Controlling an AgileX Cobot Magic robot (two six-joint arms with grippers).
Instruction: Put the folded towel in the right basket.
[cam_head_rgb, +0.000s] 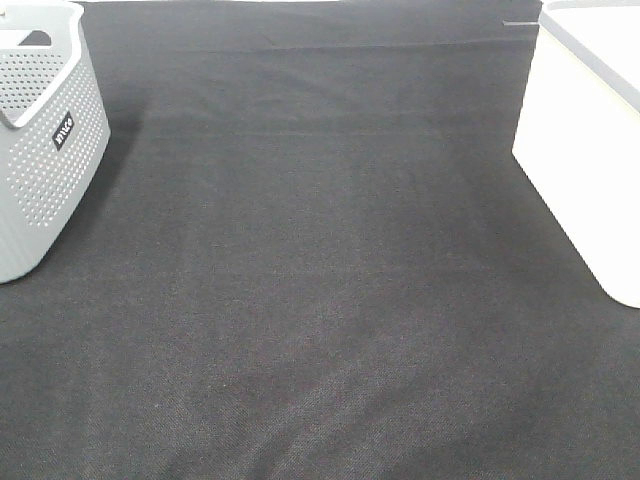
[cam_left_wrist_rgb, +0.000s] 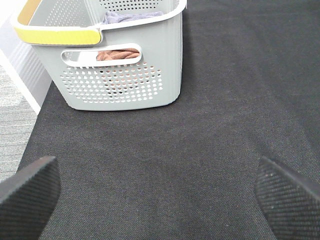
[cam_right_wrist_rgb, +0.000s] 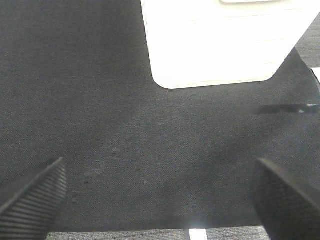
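Observation:
The right basket (cam_head_rgb: 590, 130) is a plain white bin at the table's right edge; it also shows in the right wrist view (cam_right_wrist_rgb: 225, 42). No folded towel lies on the black cloth. Towels show only inside the grey perforated left basket (cam_left_wrist_rgb: 120, 75): a purple-grey one (cam_left_wrist_rgb: 131, 17) at its top and a brownish one (cam_left_wrist_rgb: 116, 54) behind its handle slot. My left gripper (cam_left_wrist_rgb: 160, 195) is open and empty over bare cloth in front of that basket. My right gripper (cam_right_wrist_rgb: 160, 195) is open and empty over bare cloth in front of the white basket. Neither gripper shows in the exterior view.
The grey left basket (cam_head_rgb: 40, 140) stands at the table's left edge, with a yellow band (cam_left_wrist_rgb: 57, 35) on its rim. The black cloth (cam_head_rgb: 320, 280) covers the table between the baskets. Light floor (cam_left_wrist_rgb: 12, 105) shows past the cloth's edge.

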